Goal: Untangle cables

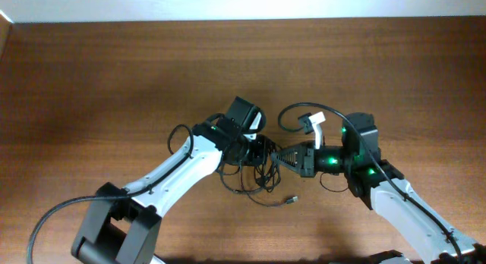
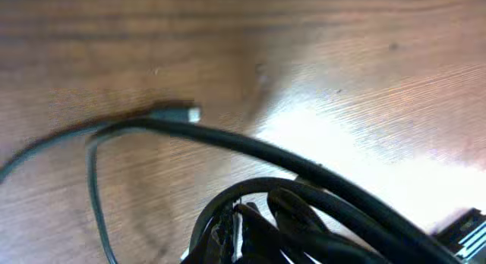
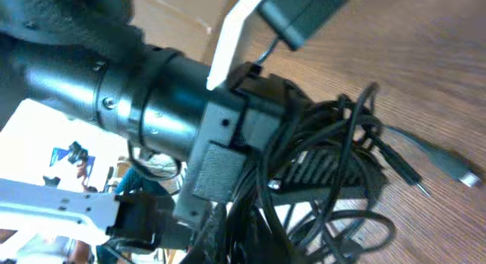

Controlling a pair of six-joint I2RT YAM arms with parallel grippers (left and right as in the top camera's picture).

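step: taking hold of the knot, a judgement | cables [image 1: 257, 173] bunched at centre of desk [image 1: 114, 82] | left claw [image 1: 254, 149] clamped on strands | right claw [image 1: 278, 155] closed on tangle's edge | next: draw apart slowly, watch for tightening loops

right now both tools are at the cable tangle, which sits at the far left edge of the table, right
Not the left edge: the overhead view shows the cables near the middle of the table, left tool and right tool both at them.
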